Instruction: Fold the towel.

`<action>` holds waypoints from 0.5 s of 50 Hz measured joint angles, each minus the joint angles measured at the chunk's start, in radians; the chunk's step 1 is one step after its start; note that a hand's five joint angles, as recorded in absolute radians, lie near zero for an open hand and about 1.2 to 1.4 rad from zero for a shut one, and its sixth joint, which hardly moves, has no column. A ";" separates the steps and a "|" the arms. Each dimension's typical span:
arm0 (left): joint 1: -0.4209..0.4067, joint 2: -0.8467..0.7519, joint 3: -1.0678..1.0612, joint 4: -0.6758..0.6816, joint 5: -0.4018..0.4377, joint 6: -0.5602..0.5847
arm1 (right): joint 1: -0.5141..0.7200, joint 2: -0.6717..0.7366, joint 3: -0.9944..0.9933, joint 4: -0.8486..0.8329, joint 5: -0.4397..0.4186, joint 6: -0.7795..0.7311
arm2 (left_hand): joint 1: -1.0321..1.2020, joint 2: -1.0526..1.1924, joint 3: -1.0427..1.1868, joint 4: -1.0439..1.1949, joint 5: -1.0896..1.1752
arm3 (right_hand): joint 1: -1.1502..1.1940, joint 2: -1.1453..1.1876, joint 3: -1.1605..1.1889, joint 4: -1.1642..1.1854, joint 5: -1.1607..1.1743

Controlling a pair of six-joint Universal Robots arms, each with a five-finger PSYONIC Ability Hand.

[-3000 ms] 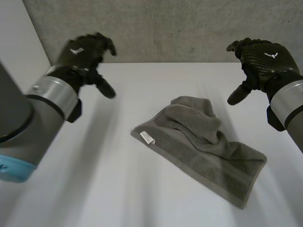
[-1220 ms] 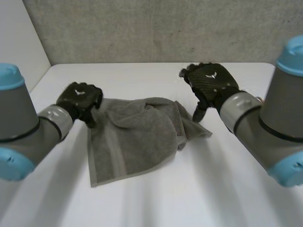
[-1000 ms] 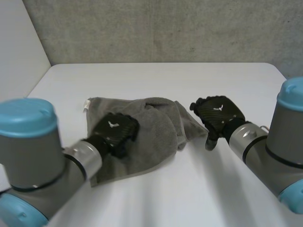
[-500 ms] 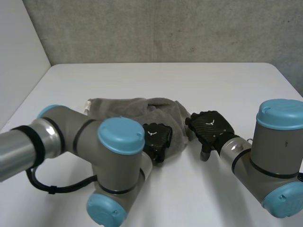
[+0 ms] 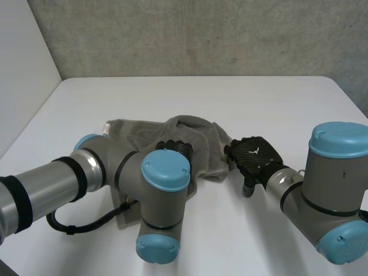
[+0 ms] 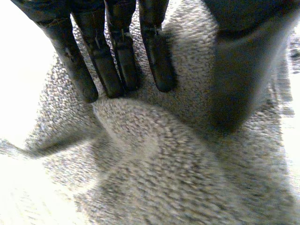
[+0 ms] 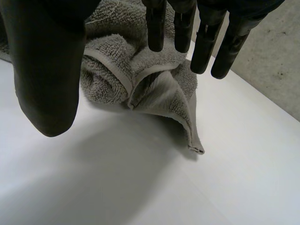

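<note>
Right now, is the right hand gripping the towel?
No, the right hand has straight fingers and its thumb spread apart, with the bunched towel lying unpinched on the table.

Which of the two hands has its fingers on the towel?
The left hand: its straight fingers press down on the towel. The right hand is open beside the towel's edge, gripping nothing.

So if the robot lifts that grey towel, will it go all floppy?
Probably floppy: the towel lies in soft, rumpled folds. Pushed, it would likely bunch, as it humps up against the left hand. Its fuzzy pile looks unlikely to slip.
</note>
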 measured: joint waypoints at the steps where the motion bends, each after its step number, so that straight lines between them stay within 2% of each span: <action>1: 0.001 0.001 -0.003 0.009 -0.004 0.010 | 0.000 0.001 0.000 0.000 0.000 0.000 | 0.045 0.045 0.043 0.045 0.043 | 0.000 0.000 0.000 0.000 0.000; 8: 0.008 0.017 -0.016 0.028 -0.010 0.030 | 0.000 0.005 -0.001 0.000 -0.001 0.000 | 0.327 0.334 0.329 0.338 0.331 | 0.000 0.000 0.000 0.000 0.000; 17: 0.045 0.046 -0.037 0.017 -0.008 0.029 | 0.002 0.037 -0.023 0.001 -0.001 0.002 | 0.532 0.613 0.601 0.616 0.569 | 0.000 0.000 0.000 0.000 0.000; 25: 0.121 0.088 -0.101 0.017 -0.004 0.030 | 0.003 0.098 -0.081 0.002 0.002 0.013 | 0.545 0.644 0.634 0.663 0.588 | 0.000 0.000 0.000 0.000 0.001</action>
